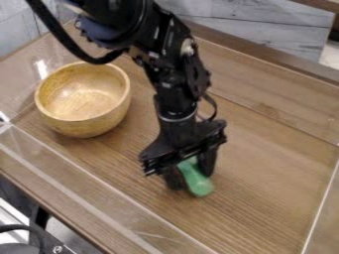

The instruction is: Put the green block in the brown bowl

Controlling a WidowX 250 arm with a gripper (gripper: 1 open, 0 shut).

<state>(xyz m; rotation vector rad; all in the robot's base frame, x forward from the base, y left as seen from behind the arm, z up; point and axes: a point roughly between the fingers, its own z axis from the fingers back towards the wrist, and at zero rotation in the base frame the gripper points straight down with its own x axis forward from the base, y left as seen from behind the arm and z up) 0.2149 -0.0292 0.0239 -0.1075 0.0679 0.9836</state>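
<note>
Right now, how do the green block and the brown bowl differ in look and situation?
The green block is small, solid and bright green; the brown bowl is much wider, round, hollow and pale wood with visible grain. The block sits between the fingers of the gripper, which points down over it; the bowl stands alone, empty, off to the left with nothing near it. Both rest on the wooden table.

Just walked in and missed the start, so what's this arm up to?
A black robot arm is picking a green block off the wooden table. Its gripper points straight down with a finger on each side of the block, which lies on the table near the front edge. Whether the grip is firm yet is hard to tell. The brown bowl sits empty to the left, well apart from the block, so the block is not yet in it.
</note>
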